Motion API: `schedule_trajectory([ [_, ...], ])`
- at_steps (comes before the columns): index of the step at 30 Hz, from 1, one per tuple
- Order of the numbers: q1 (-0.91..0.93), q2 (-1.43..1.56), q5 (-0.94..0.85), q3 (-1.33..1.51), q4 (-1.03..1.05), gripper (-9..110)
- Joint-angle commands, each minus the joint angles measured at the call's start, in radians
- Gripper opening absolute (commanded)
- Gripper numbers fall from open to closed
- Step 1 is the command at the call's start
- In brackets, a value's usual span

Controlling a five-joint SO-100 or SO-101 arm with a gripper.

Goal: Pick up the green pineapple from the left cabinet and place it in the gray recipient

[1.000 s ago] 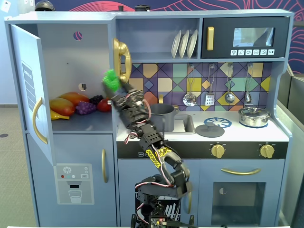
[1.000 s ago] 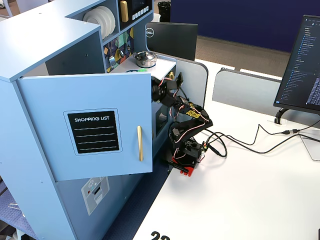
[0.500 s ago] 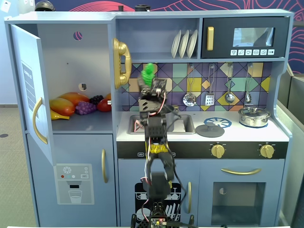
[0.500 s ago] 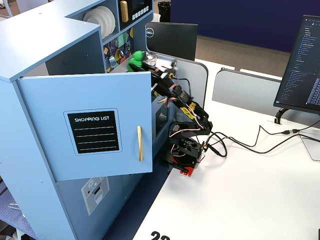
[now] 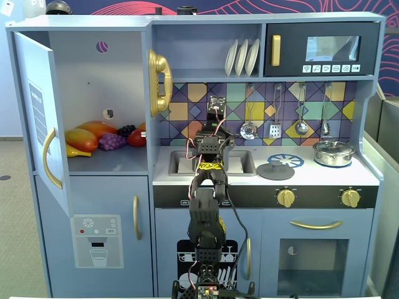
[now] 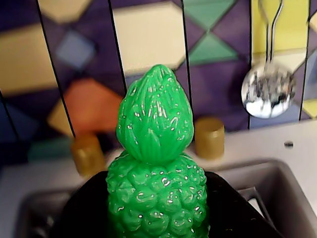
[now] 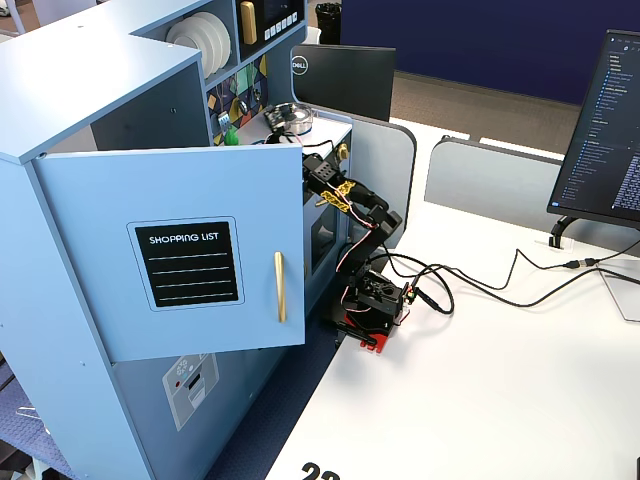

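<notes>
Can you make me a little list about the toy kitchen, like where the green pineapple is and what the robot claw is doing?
pineapple: green pineapple, upright in the claw, leafy top up
claw: gripper shut on the pineapple
where: over the gray sink, in front of the colorful tiles
cabinet: left cabinet, door open
still in cabinet: orange-yellow mangoes, purple grapes
hanging nearby: shiny ladle

The green pineapple (image 6: 157,173) is cut off by the wrist view's bottom edge; two gold knobs (image 6: 209,137) behind it are blurred.
</notes>
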Motion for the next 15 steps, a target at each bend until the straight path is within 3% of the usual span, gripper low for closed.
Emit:
schedule_trajectory([
  [1,0.000,-0.031,-0.041,-0.086,-0.006,2],
  [5,0.011,-0.038,0.043,-0.097,-0.025,23],
  [7,0.011,-0.028,0.057,-0.103,-0.026,29],
  [15,0.017,0.133,0.055,-0.097,0.124,25],
])
